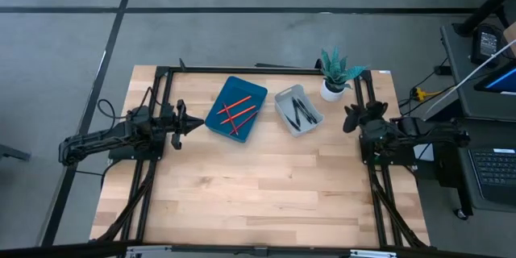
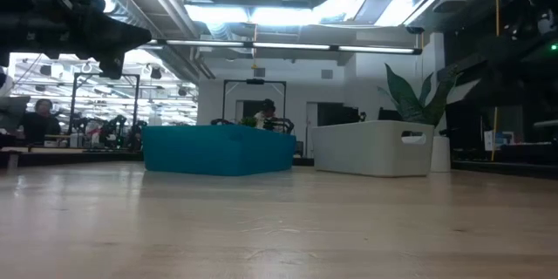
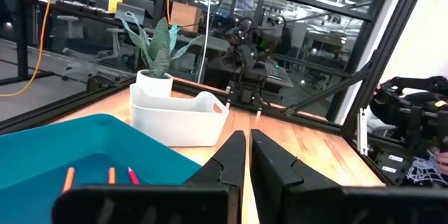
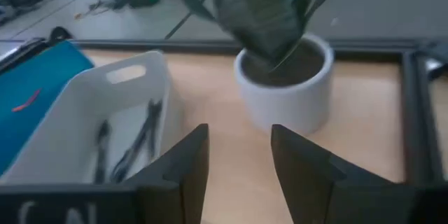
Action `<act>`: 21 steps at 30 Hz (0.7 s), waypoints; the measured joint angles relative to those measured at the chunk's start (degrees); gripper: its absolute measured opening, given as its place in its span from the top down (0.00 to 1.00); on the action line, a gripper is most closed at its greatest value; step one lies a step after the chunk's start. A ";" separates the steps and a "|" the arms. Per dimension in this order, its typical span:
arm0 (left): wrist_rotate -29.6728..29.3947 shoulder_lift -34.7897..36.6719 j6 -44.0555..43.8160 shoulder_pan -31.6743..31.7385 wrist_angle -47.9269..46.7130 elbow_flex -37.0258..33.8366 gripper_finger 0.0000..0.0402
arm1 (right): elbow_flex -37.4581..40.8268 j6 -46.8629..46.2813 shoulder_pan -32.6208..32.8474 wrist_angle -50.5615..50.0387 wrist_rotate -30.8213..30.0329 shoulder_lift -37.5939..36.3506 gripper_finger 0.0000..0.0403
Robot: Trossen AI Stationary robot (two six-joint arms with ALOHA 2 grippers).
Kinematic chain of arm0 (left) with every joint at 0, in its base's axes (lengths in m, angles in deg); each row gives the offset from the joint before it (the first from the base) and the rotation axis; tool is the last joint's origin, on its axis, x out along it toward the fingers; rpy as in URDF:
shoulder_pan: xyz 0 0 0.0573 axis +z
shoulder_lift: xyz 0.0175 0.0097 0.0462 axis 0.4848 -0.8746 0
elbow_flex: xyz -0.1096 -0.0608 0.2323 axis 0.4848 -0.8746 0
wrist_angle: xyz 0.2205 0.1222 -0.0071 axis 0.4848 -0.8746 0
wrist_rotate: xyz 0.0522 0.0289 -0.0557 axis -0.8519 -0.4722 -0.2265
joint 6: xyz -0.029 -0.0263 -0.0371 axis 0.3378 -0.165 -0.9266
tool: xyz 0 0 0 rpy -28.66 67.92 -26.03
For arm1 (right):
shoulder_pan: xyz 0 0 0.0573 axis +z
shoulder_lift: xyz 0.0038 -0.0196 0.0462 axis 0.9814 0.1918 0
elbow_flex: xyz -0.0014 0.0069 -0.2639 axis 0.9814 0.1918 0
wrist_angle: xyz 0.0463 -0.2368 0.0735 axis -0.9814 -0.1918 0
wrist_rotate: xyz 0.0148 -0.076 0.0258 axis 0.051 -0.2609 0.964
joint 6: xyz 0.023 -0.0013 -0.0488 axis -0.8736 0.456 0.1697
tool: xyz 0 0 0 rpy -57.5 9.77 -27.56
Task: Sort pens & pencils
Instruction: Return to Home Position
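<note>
High view: pencils (image 1: 236, 114) lie in the blue bin (image 1: 252, 90) and pens (image 1: 302, 113) in the gray bin (image 1: 282, 99), so both arms likely rest aside with the sorting done, the left gripper (image 1: 193, 125) pressed nearly together and the right gripper (image 1: 348, 120) spread and empty.

Both dark arms are held raised at opposite sides of the pale wooden worktop (image 1: 266, 185). The dark left pincer (image 1: 193, 124) points in toward the middle, its fingers (image 3: 227, 161) nearly together with just a sliver between, gripping nothing. The dark right pincer (image 1: 351, 118) sits near the far right corner, fingers (image 4: 185, 157) spread, also empty.
</note>
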 joint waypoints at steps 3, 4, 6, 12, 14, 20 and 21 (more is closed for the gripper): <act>-0.01 0.00 -0.01 0.00 0.00 0.00 0.97 | 0.17 3.83 0.00 0.99 0.01 -0.32 0.61; -0.01 0.00 -0.01 0.00 0.00 0.00 0.97 | 0.17 4.54 0.00 1.01 0.65 -0.33 0.61; -0.01 0.00 -0.01 0.00 0.00 0.01 0.97 | 0.17 4.26 0.00 1.02 1.95 0.00 0.61; -0.01 0.00 0.01 0.00 0.00 0.00 0.97 | 0.17 1.98 0.00 2.50 -0.96 1.19 0.61; -0.01 0.00 0.01 0.00 0.00 -0.01 0.97 | 0.17 1.55 -0.03 3.30 -3.14 2.82 0.61; -0.01 0.00 0.01 0.00 0.00 0.01 0.97 | 0.17 7.06 0.44 17.91 -2.86 7.02 0.61; -0.01 0.00 0.01 0.00 0.00 0.00 0.97 | 0.17 8.96 0.65 20.20 -2.51 7.05 0.61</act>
